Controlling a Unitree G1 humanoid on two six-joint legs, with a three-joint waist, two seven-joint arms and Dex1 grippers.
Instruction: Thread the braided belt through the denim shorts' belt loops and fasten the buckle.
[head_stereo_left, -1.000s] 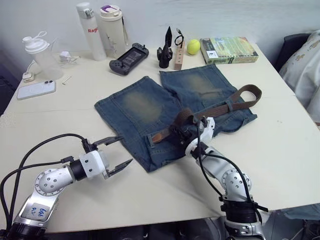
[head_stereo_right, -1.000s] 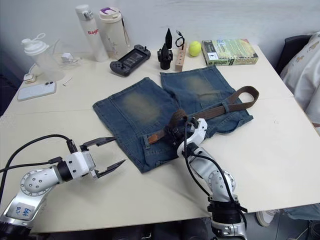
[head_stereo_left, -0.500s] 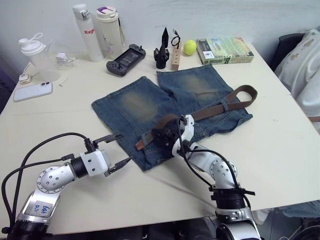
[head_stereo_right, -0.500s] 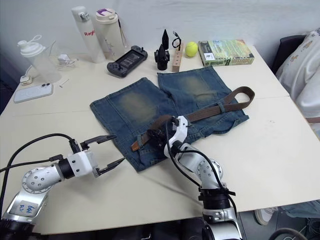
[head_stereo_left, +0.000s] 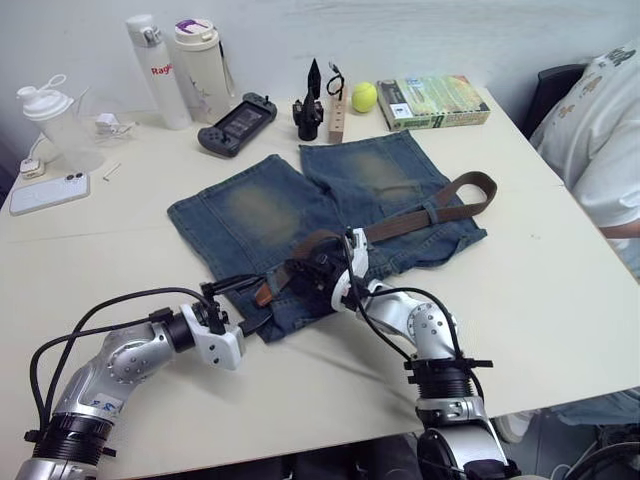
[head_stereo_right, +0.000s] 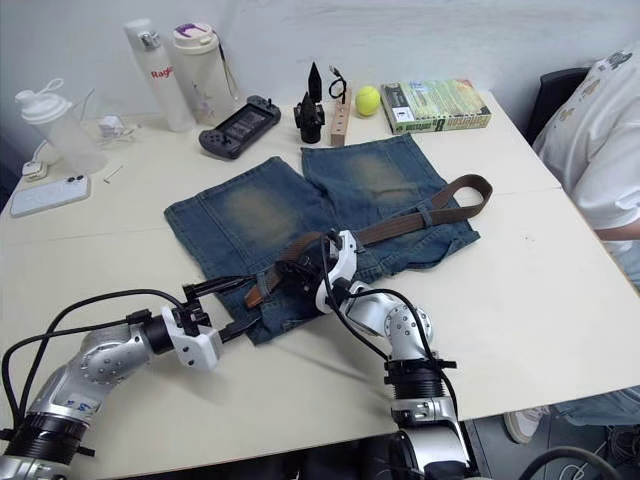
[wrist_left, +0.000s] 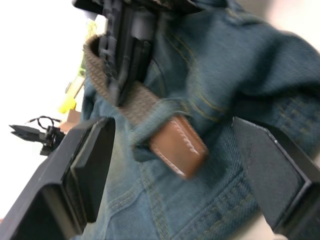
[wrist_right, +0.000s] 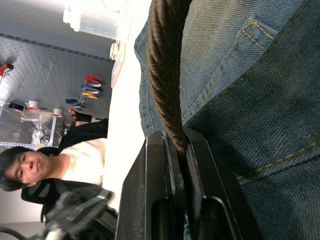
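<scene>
Left gripper (wrist_left: 170, 165) near-left, arm stretched low toward denim shorts (head_stereo_left: 300, 205), fingers spread either side of braided belt (head_stereo_left: 420, 215) tip. Right gripper (head_stereo_left: 312, 280) over waistband, elbow bent, pinching belt. Belt runs far-right across shorts.

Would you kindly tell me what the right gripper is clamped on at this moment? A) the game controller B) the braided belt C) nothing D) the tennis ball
B: the right gripper is shut on the braided belt, whose woven strap runs between its fingers above the denim shorts.
</scene>
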